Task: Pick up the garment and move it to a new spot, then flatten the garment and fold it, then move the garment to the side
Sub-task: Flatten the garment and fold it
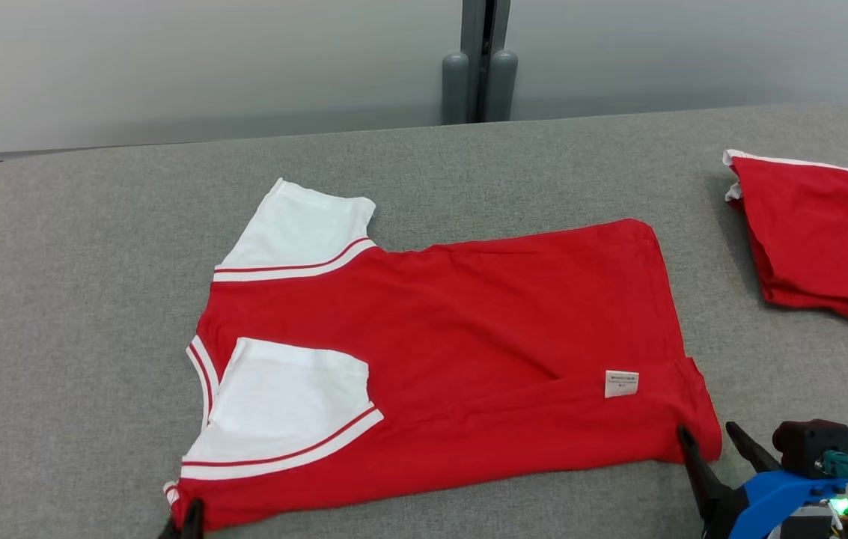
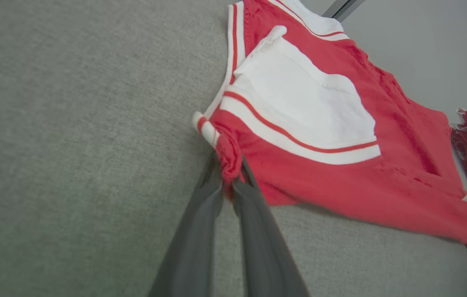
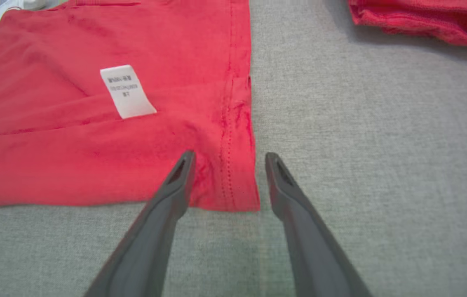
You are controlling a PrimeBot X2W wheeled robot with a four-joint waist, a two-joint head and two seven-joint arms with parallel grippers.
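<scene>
At the near counter edge, the left gripper has its jaws almost closed, pinching a bunched sleeve-side corner of the garment. The right gripper has its jaws open astride the hem corner, one finger over cloth and one over bare counter. Mid-counter, the garment lies flat with its near edge folded over: red body, white red-striped sleeves, white label showing. Bare grey surface extends left and beyond. Far right, well apart, lies a folded red garment.

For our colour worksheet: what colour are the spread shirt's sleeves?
The sleeves are white with a red stripe by the body seam; best in head view.
</scene>
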